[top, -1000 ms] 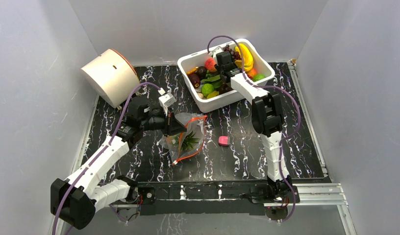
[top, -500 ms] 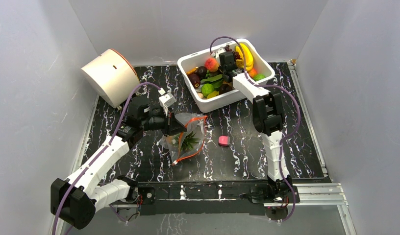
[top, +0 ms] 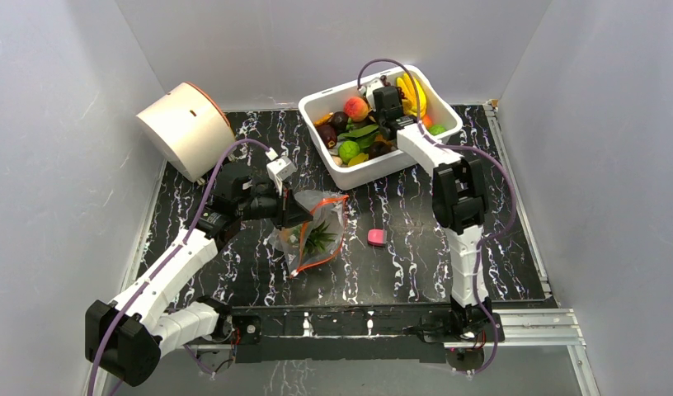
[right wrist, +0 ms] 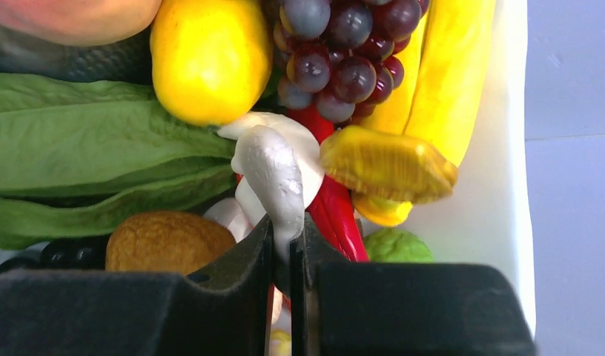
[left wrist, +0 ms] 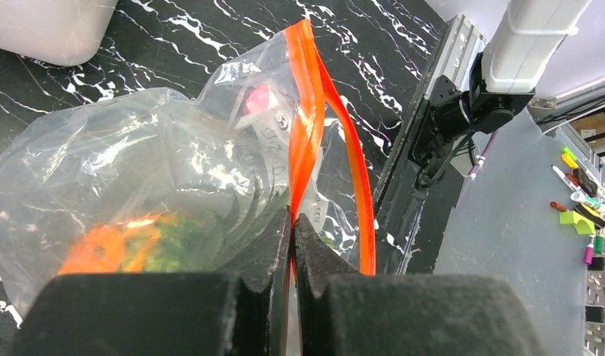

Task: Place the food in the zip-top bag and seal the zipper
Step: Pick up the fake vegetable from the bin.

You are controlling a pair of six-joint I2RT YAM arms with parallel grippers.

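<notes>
Zip-top bag lies on a black table veined with white, boxed in by pale grey walls. We see the left gripper pinched shut on the bag's mouth, the red-orange zipper running up from between its fingers. The pineapple sits inside the bag just beside them. Well apart, at the far side, the right gripper is down in the white bin. Its jaws are closed to a sliver on a pale grey-white piece, with a yellow fruit, grapes and a banana bunch just beyond. A pink block lies near the bag.
</notes>
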